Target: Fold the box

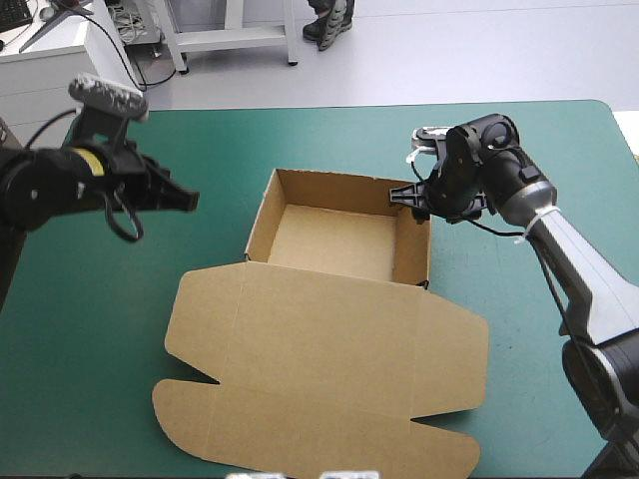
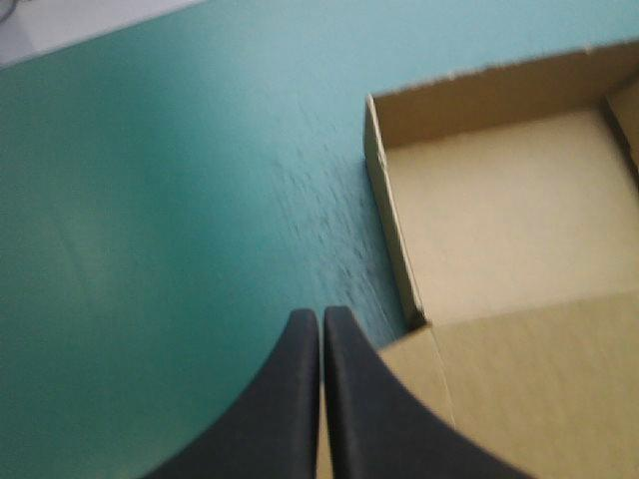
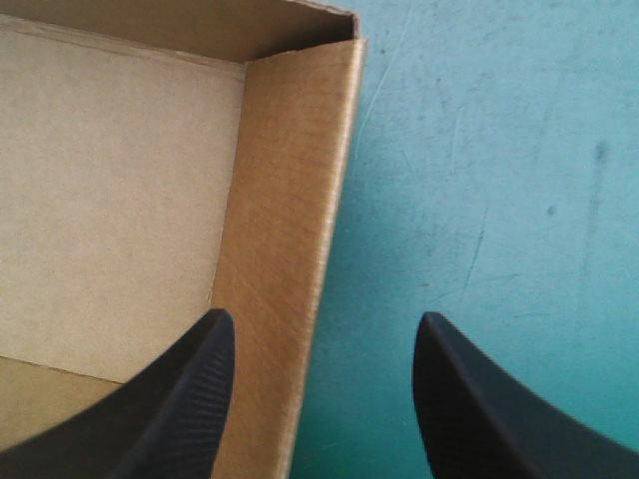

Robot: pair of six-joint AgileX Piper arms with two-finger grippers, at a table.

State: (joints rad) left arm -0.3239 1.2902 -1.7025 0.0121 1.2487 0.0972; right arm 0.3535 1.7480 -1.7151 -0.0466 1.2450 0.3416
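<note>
On the teal-green desk [image 1: 519, 150]: brown cardboard box [image 1: 329, 319], an open tray, lid flat toward the robot. Astride the box's right wall: black-finned right hand [image 3: 324, 329], open, plainly nearer. Off the box's left wall, apart: black-finned left hand [image 2: 321, 317], closed, empty.

You have a plain brown box [image 1: 329, 339] at mid-frame of the high view, its inside walls shadowed darker. The counter's teal-green cover [image 1: 90, 339] around it carries faint dark scuff marks. The left fingers [image 2: 295, 399] are smooth black; the right fingers [image 3: 170, 409] are black with a fine dotted grain.
</note>
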